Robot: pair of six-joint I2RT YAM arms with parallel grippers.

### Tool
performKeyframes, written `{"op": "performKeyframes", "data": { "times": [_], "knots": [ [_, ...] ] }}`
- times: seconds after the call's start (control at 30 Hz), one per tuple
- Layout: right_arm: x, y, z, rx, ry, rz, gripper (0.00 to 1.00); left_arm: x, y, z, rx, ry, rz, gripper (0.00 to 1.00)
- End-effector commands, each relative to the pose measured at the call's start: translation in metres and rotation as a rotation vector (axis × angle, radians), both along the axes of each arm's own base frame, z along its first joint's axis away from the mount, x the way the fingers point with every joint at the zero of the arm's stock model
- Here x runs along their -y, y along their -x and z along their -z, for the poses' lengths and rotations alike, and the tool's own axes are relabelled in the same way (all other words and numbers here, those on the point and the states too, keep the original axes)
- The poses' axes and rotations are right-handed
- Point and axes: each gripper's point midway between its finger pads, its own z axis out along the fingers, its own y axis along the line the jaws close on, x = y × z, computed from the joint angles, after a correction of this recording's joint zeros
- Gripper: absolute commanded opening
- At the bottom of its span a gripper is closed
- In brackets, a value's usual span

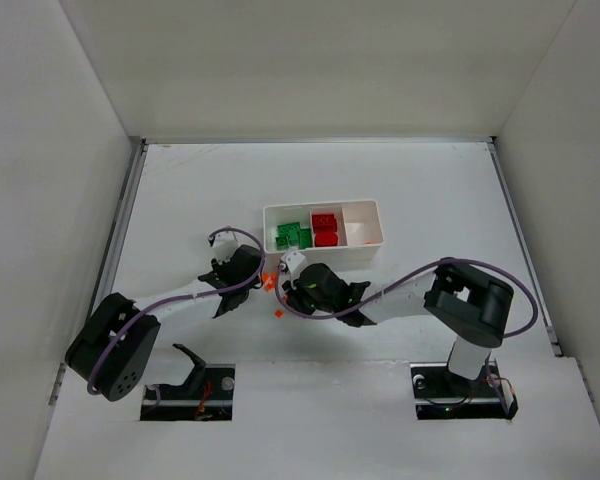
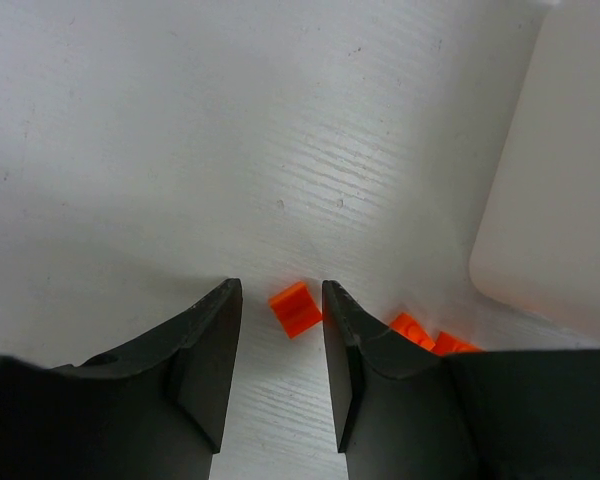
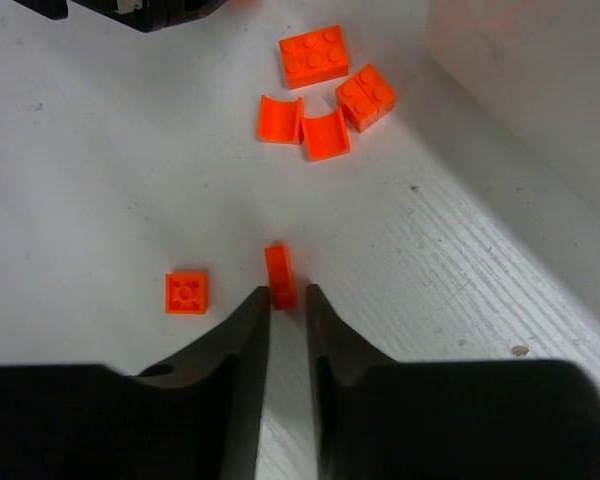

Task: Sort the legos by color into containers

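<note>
The white tray (image 1: 372, 245) holds green legos (image 1: 292, 236) in its left compartment and red ones (image 1: 325, 228) in the middle one. Orange legos (image 1: 268, 282) lie on the table in front of the tray's left end. My left gripper (image 2: 280, 290) is open. A curved orange piece (image 2: 296, 308) lies just past its tips, against the right finger. My right gripper (image 3: 288, 292) stands narrowly open around a thin orange piece (image 3: 279, 276) set on edge. That piece is against the left finger, with a sliver of gap on the right.
Ahead of the right gripper lie a flat orange plate (image 3: 185, 293), two curved orange pieces (image 3: 279, 119) and two studded orange bricks (image 3: 314, 55). The tray wall (image 3: 540, 80) rises at the right. The two grippers work close together, and white side walls enclose the table.
</note>
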Motion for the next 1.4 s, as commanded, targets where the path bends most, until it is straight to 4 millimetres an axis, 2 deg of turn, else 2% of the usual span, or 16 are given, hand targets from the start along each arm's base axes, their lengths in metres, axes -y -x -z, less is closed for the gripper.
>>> {"op": "performKeyframes", "data": {
  "times": [0.0, 0.17, 0.33, 0.47, 0.6, 0.77, 0.87, 1.03, 1.07, 1.17, 1.23, 1.37],
  "knots": [
    [-0.005, -0.011, -0.011, 0.032, -0.025, 0.031, 0.22, 0.001, 0.011, 0.008, -0.046, 0.014, 0.001, 0.35],
    [0.003, -0.010, -0.053, 0.083, -0.149, 0.047, 0.17, 0.002, 0.011, 0.006, -0.027, 0.030, -0.001, 0.34],
    [0.025, -0.025, -0.101, 0.139, -0.301, 0.124, 0.16, 0.005, 0.012, 0.009, -0.029, 0.056, 0.007, 0.34],
    [0.054, -0.050, -0.129, 0.188, -0.391, 0.250, 0.15, 0.003, 0.012, 0.010, -0.027, 0.063, 0.003, 0.33],
    [0.094, -0.087, -0.151, 0.260, -0.444, 0.450, 0.16, 0.003, 0.012, 0.009, -0.026, 0.064, 0.002, 0.32],
    [0.144, -0.124, -0.154, 0.335, -0.416, 0.697, 0.16, 0.004, 0.012, 0.010, -0.024, 0.056, 0.004, 0.31],
    [0.159, -0.138, -0.148, 0.356, -0.373, 0.794, 0.16, 0.004, 0.012, 0.011, -0.024, 0.056, 0.004, 0.29],
    [0.177, -0.148, -0.134, 0.353, -0.298, 0.883, 0.19, 0.002, 0.013, 0.011, -0.022, 0.056, 0.001, 0.28],
    [0.179, -0.149, -0.132, 0.347, -0.291, 0.896, 0.23, 0.002, 0.013, 0.011, -0.022, 0.056, 0.000, 0.28],
    [0.186, -0.147, -0.138, 0.350, -0.320, 0.916, 0.50, 0.003, 0.013, 0.011, -0.022, 0.056, 0.003, 0.27],
    [0.191, -0.143, -0.144, 0.360, -0.351, 0.925, 0.61, 0.003, 0.014, 0.011, -0.025, 0.055, 0.005, 0.27],
    [0.195, -0.136, -0.150, 0.365, -0.395, 0.924, 0.63, 0.004, 0.013, 0.013, -0.025, 0.056, 0.004, 0.26]
  ]
}}
